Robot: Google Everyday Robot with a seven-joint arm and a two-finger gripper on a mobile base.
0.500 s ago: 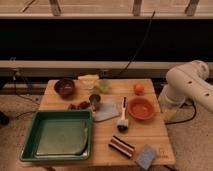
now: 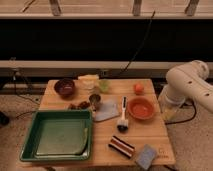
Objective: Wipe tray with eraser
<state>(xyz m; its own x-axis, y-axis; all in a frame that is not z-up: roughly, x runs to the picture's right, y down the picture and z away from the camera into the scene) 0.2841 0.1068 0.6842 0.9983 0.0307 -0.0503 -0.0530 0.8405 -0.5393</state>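
On the desk [image 2: 150, 131], the tray [image 2: 60, 114] is set at the front left. The gripper [image 2: 170, 111] is seen off the right edge; whether it is open cannot be told. The eraser [image 2: 121, 146] lies front centre, between gripper and tray, nearer the tray, its long axis diagonal.

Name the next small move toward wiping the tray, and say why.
Probably swing the arm in from beside the table toward the eraser. The eraser lies untouched near the front edge, between the tray and the blue-grey sponge. The gripper is off to the right, nowhere near it.
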